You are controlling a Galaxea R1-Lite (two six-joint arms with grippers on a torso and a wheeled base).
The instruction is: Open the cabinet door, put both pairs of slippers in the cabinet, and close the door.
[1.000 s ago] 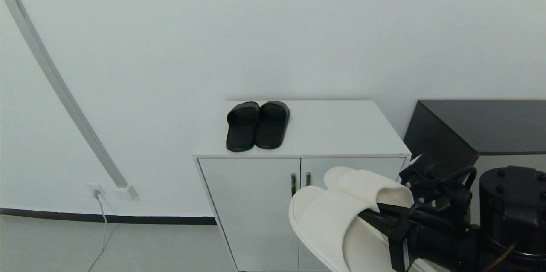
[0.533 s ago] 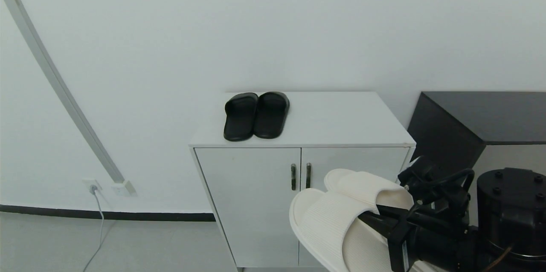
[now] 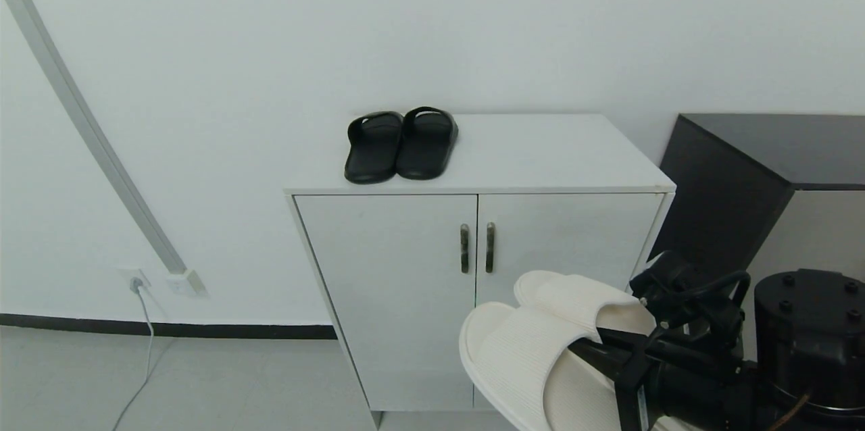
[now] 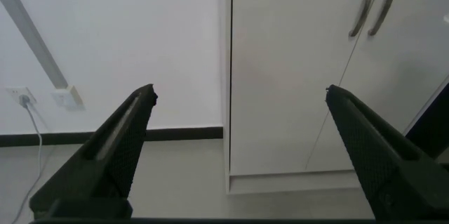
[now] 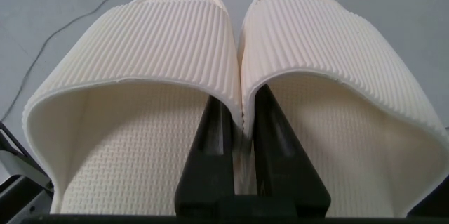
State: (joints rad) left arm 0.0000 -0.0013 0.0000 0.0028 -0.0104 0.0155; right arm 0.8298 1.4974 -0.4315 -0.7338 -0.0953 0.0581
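White slippers [image 5: 161, 48] pinched as a pair in my right gripper [image 5: 242, 112]: one finger inside each slipper, the two inner walls clamped between the jaws, toes pointing away from them. My left gripper [image 4: 240, 94] has its jaws spread wide. Cabinet [image 4: 295, 76] stands straight ahead of them, shut. Black slippers [image 3: 402, 144] sit side by side on the cabinet top, above and beyond both sets of jaws.
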